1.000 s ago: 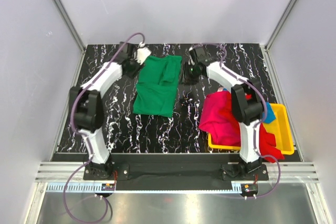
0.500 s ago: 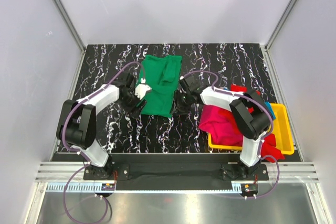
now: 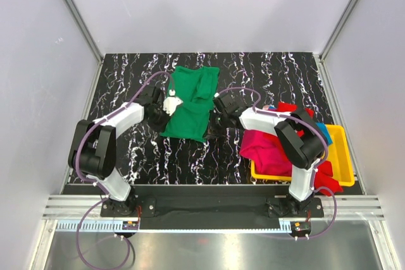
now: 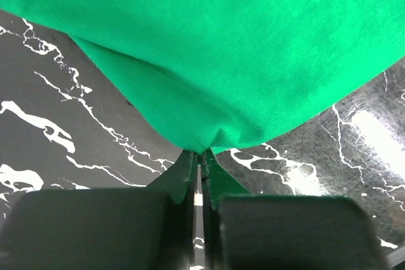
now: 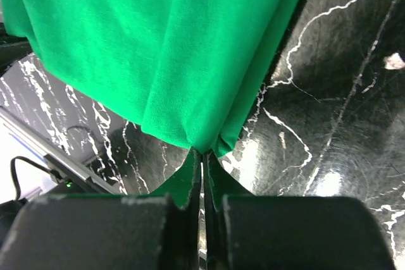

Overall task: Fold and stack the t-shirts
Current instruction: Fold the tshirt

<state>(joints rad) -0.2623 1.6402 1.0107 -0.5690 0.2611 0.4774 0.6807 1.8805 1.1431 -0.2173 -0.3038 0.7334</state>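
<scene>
We see both arms have come off the top corners of the green t-shirt [image 3: 190,102] & dropped to its lower edge, mid-frame in the top view. Jaws stood apart a moment ago. Now the left gripper [image 4: 199,156] is pinched tight on the shirt's lower-left corner and the right gripper [image 5: 202,154] likewise on the lower-right, w/ cloth bunching into each nip in the wrist views. The shirt lies fairly flat on the black marbled counter [image 3: 221,156], w/ a flap folded in at its upper right. We read this as grasp done for the next fold: prob. lift the hem & carry it up over the top half. The rest looks untouched: magenta t-shirt [image 3: 262,143], red t-shirt [image 3: 288,107] & blue t-shirt [image 3: 324,136] sit heaped in/over the yellow tray [image 3: 342,156], right of frame.
</scene>
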